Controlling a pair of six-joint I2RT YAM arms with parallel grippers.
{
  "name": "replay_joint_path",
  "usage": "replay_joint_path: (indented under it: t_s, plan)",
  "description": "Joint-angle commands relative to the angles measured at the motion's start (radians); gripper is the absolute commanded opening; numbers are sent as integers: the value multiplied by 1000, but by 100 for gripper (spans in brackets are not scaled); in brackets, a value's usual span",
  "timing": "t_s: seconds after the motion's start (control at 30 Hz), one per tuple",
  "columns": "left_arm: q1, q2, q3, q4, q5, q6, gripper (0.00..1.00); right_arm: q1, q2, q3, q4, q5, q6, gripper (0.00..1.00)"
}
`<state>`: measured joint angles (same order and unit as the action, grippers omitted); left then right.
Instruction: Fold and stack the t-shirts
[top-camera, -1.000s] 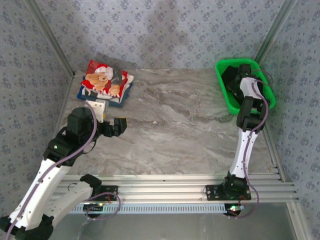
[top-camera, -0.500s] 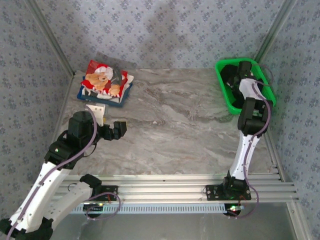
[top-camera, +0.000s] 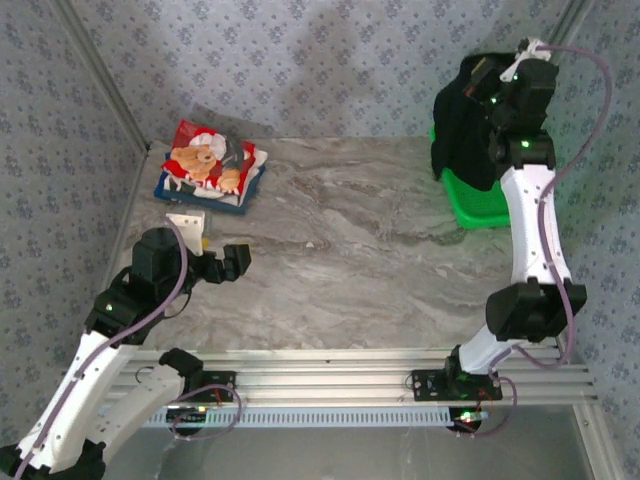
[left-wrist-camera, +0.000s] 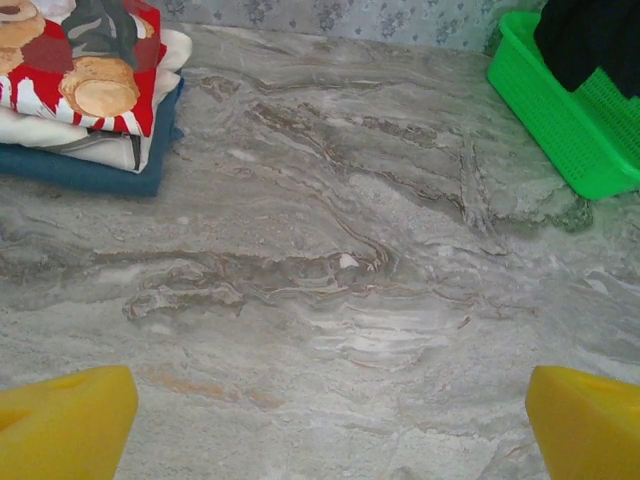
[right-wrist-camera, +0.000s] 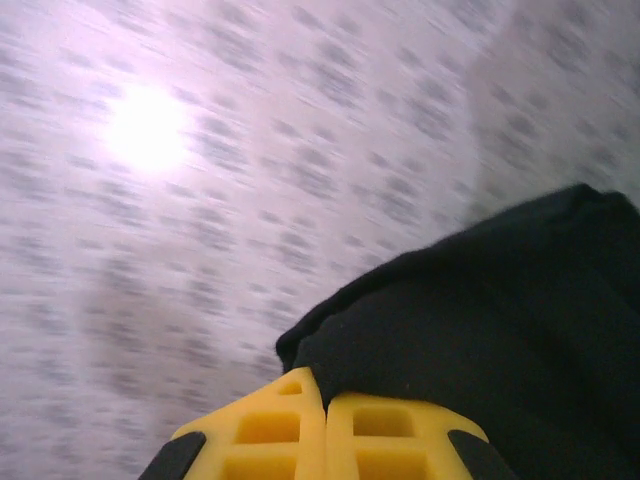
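The middle of the marbled surface (top-camera: 350, 260) lies bare between the folded stack at the far-left corner and the green basket (top-camera: 482, 208) against the far-right wall. High above the basket, the right claw (top-camera: 480, 75) is pinched shut on the black t-shirt (top-camera: 462, 135), which hangs down over the basket. The left claw (top-camera: 237, 260) hovers high at near left, spread wide and empty, near the red-and-white t-shirt (top-camera: 207, 160) lying on the dark blue t-shirt (left-wrist-camera: 90, 175).

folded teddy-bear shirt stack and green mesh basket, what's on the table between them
Nothing: the left wrist view shows bare grey marbled tabletop running from the folded teddy-bear shirt stack to the green plastic mesh basket.
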<state>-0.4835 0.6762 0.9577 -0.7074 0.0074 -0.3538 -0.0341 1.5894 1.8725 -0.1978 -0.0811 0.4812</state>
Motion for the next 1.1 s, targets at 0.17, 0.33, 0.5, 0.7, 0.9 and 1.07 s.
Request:
replay_joint_path:
  t_s: [0.17,0.33,0.5,0.7,0.9,1.07]
  plan:
    - [67,26,189,8,-58,-46,100,208,-22,412,-93,-361,65,7]
    - [99,1,253,-26,-60,-75,99,277,19,452,-146,-431,239,7]
    - [100,-81,250,-96,-105,-72,100,330,53,359,-285,-416,234,8]
    - [100,-165,174,-140,-83,-91,100,382,11,-166,-33,-427,303,9]
    - [100,-221,120,-161,-66,-101,100,499,104,-308,53,-430,321,7]
    - [100,-234,164,-199,-106,-69,100,657,148,-205,28,-416,311,8]
